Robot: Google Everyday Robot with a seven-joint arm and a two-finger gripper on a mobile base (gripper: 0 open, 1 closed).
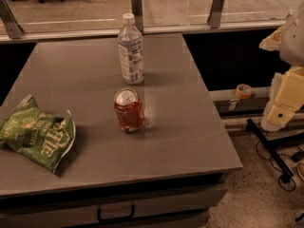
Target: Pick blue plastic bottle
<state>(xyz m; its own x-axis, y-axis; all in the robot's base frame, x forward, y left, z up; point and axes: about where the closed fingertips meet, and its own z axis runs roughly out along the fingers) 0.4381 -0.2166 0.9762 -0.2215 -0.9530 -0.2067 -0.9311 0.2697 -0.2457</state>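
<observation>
The blue plastic bottle (130, 49) stands upright at the far middle of the grey table (185, 141). It is clear and bluish, with a white cap and a pale printed label. My gripper (279, 110) hangs at the right edge of the view, beyond the table's right side and well away from the bottle. It holds nothing that I can see.
A red can (128, 110) stands upright just in front of the bottle. A green chip bag (38, 134) lies at the table's left front. A tape roll (244, 90) sits on a low ledge to the right. Cables and a black stand leg (268, 148) lie on the floor. A glass railing runs behind the table.
</observation>
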